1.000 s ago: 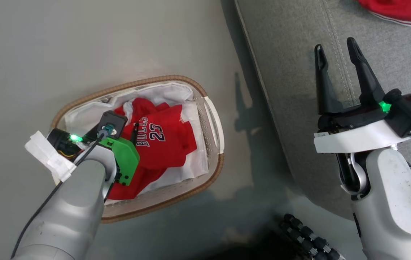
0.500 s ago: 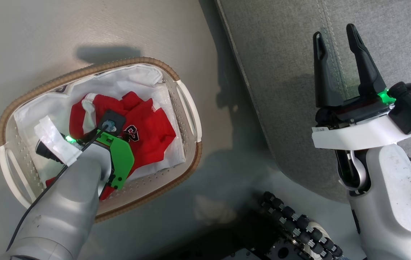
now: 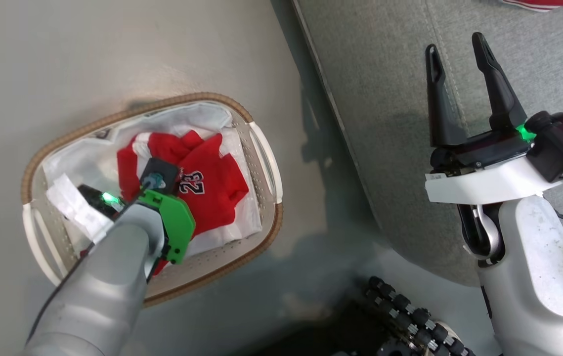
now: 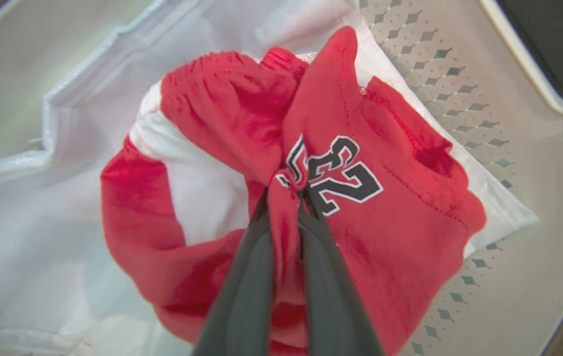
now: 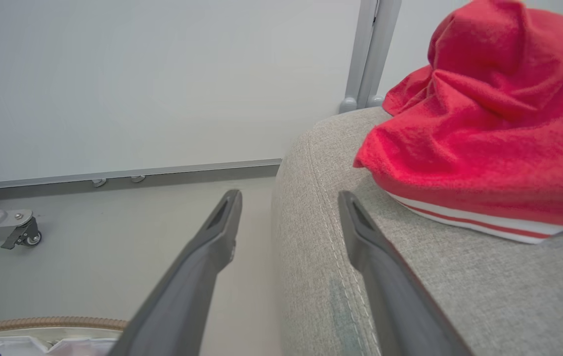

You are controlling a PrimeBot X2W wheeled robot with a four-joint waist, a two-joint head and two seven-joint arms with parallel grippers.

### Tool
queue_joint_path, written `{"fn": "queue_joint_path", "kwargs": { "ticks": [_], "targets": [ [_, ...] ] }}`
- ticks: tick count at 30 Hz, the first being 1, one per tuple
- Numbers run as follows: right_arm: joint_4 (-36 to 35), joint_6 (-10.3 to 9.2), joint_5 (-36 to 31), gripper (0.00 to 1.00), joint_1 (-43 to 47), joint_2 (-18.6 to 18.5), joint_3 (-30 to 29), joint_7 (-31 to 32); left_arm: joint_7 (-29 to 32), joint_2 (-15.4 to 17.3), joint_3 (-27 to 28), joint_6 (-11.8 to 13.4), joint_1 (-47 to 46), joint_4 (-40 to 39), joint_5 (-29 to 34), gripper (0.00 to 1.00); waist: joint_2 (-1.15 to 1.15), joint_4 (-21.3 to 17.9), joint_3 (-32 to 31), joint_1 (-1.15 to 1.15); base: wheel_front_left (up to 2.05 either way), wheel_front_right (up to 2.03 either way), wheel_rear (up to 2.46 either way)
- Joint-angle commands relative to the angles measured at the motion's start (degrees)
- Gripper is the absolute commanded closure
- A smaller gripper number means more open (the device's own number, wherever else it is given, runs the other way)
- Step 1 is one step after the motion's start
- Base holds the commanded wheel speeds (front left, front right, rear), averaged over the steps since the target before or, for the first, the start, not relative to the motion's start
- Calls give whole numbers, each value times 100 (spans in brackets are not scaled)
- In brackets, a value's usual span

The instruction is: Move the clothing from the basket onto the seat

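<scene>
Crumpled red "23" jersey (image 4: 405, 212), white-trimmed, in white-lined basket (image 3: 267, 163), fold pinched by left gripper (image 4: 285, 190), right gripper (image 3: 454, 42) spread, empty.

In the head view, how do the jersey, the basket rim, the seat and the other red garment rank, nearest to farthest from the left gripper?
1. Jersey: pinched in the left gripper.
2. Basket rim: all around the jersey.
3. Seat: off to the right, beyond that rim.
4. Other red garment: on the seat, at the top right edge.
</scene>
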Motion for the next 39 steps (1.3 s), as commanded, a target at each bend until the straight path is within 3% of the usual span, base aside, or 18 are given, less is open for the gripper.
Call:
{"fn": "queue_joint_path", "kwargs": {
  "ticks": [1,13,27,39],
  "targets": [
    [41,-8,-86,0,87,-11,-21,-12,-100,-39,9,3,130,-49,-83,100,0,169,-331,0,0,0,0],
    [386,-8,-658,0,586,-14,-246,-12,-925,-140,-69,3,664,-769,-619,100,0,819,-1869,0,0,0,0],
    [790,-8,-958,0,1490,-15,-175,-11,-971,157,457,178,1334,-3296,-303,100,0,1252,-3607,0,0,0,0],
    [1018,-8,-896,0,1656,-14,494,-12,-744,1,256,75,243,-3616,-155,100,0,1188,-4363,0,0,0,0]
  ]
}}
